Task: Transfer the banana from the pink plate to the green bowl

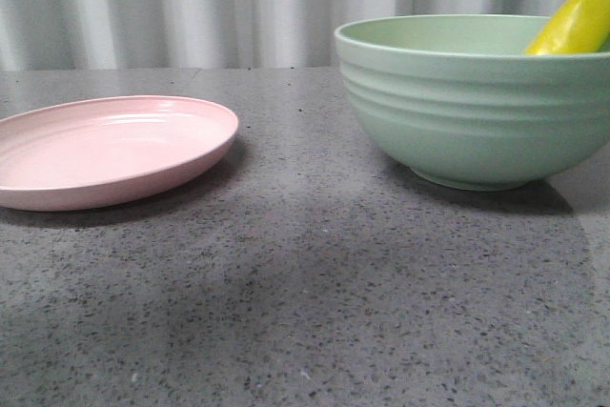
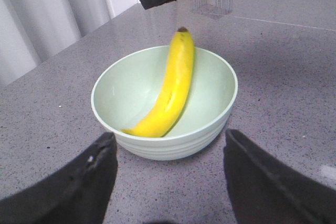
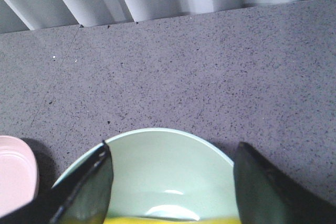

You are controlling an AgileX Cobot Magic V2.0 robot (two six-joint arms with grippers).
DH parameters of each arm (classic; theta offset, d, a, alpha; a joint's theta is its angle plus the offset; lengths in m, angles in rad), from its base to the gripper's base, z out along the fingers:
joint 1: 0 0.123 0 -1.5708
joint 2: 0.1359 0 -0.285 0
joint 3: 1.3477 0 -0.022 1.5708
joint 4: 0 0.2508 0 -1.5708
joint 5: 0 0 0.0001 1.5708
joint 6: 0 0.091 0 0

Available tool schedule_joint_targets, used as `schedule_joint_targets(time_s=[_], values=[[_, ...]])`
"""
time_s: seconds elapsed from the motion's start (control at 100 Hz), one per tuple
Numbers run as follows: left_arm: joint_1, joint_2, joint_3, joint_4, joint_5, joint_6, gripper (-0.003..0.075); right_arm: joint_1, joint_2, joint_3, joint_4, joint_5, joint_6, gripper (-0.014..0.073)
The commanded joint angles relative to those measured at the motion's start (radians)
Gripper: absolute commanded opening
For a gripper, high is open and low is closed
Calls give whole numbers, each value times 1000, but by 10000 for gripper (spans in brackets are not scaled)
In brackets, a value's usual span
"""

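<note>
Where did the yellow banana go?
The banana lies inside the green bowl, at the front view's right, its tip poking above the rim; the pink plate at left is bare.

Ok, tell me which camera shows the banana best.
The left wrist view: the whole banana shows there, lying in the green bowl with its dark-tipped end leaning on the rim. The front view catches only one end poking above the rim at the picture's edge. The right wrist view shows just a yellow sliver along the picture's edge.

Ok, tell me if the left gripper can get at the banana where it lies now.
Probably yes. The left gripper is open and empty, and the banana leans uncovered inside the green bowl, tip over the rim. Only the bowl's wall may crowd the fingers.
</note>
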Motion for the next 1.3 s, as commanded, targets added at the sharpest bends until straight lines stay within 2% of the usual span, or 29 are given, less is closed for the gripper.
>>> schedule_joint_targets(time_s=[0.0, 0.03, 0.08, 0.19, 0.22, 0.34, 0.47, 0.59, 0.71, 0.85, 0.96, 1.13, 1.29], values=[[-6, -16, -34, -5, -87, -3, 384, -8, -32, -30, -6, -32, -9, 384], [-6, -16, -34, -5, -87, -5, 353, -8, -38, -30, -8, -26, -9, 360], [-6, -20, -34, -7, -83, -7, 270, -8, -51, -30, -14, -4, -9, 260], [-6, -38, -34, 0, -57, -7, -16, -8, -89, -30, -62, 52, -9, -15], [-6, -45, -32, 11, -52, -7, -15, -8, -99, -30, -76, 70, -9, -78], [-6, -93, 2, 11, -53, -7, -19, -8, -149, -17, -113, 127, -9, -71], [-6, -180, 70, 12, -63, -7, -19, -8, -245, 53, -113, 96, -9, -71], [-6, -277, 169, 12, -101, -7, -19, -8, -362, 159, -123, 7, -9, -71], [-6, -390, 299, 6, -136, -7, -19, -8, -505, 308, -186, -134, -11, -72], [-6, -535, 460, 6, -231, -7, -19, -8, -658, 482, -228, -267, -11, -72], [-6, -649, 565, -57, -277, -7, -19, -8, -767, 613, -228, -361, -11, -72], [-6, -790, 674, -90, -277, -7, -19, -8, -903, 751, -228, -394, -11, -72], [-6, -843, 706, -90, -275, -7, -19, -8, -970, 825, -228, -390, -11, -72]])
